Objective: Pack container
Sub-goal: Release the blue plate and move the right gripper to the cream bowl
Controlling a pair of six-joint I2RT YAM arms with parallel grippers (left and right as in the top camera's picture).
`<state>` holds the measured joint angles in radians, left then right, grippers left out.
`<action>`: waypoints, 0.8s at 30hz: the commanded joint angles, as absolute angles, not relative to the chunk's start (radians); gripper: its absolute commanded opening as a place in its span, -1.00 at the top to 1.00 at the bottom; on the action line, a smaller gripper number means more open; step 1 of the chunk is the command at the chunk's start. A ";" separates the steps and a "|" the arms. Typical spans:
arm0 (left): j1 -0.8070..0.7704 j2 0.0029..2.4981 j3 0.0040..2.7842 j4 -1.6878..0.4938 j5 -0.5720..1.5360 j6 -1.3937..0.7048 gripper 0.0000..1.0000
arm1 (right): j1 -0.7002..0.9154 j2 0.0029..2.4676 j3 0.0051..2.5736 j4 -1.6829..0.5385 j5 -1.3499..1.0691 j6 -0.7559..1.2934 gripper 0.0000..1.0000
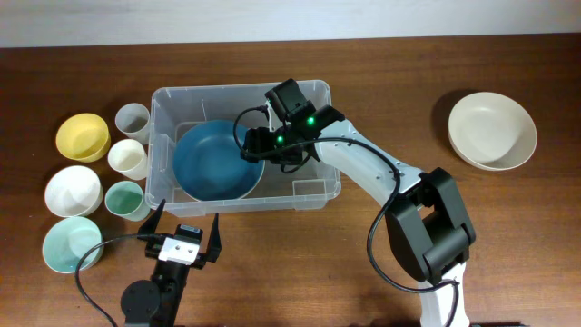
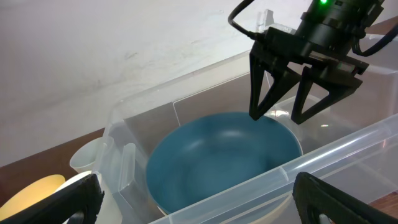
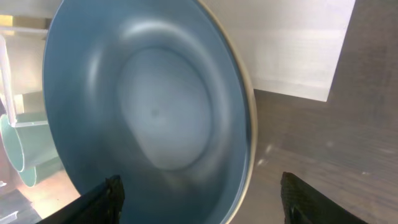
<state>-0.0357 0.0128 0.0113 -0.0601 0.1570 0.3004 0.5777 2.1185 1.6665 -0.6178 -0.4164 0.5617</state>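
1. While the clear plastic container (image 1: 182,94) is being carried near the middle of the wooden surface (image 1: 408,64), a dark blue bowl (image 1: 209,163) is being held upright on its base, in the left half.
2. The right claw (image 1: 252,147) is being held inside the container, just above the right rim of the dark blue bowl.
3. Its fingers are being shown spread wide in the left wrist view. Nothing is being gripped in the gap between them, and the right claw (image 2: 278,115) is being seen hanging over the right rim of the dark blue bowl (image 2: 217,162).
4. In the right wrist view, the hollow of the dark blue bowl (image 3: 155,112) is being seen directly beneath the right claw (image 3: 202,202), whose two dark tips are being shown far apart at the lower edge.
5. The left claw (image 1: 186,234) is being held fully open at the near edge of the surface, just outside the front wall of the container, with nothing in it.
6. A yellow bowl (image 1: 83,136), a white bowl (image 1: 73,189) and a pale teal bowl (image 1: 71,243) are being carried by the surface left of the container.
7. A grey cup (image 1: 132,120), a cream cup (image 1: 127,159) and a green cup (image 1: 125,200) are being shown between those bowls and the container's left wall.
8. A large cream bowl (image 1: 492,130) is being carried well apart on the right.
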 commanded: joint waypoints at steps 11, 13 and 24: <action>-0.030 0.006 0.009 -0.065 0.157 0.315 -0.99 | 0.330 1.934 2.216 -1.051 0.283 0.423 -0.98; -0.030 0.006 0.009 -0.065 0.157 0.315 -0.99 | 0.225 1.929 2.294 -1.153 0.321 0.471 -0.98; -0.030 0.006 0.009 -0.065 0.157 0.315 -0.99 | -0.349 1.940 2.130 -1.428 0.136 0.685 -0.98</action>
<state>-0.0357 0.0128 0.0113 -0.0601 0.1570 0.3004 -0.2592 1.9190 2.2307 -1.4296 0.2329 0.6361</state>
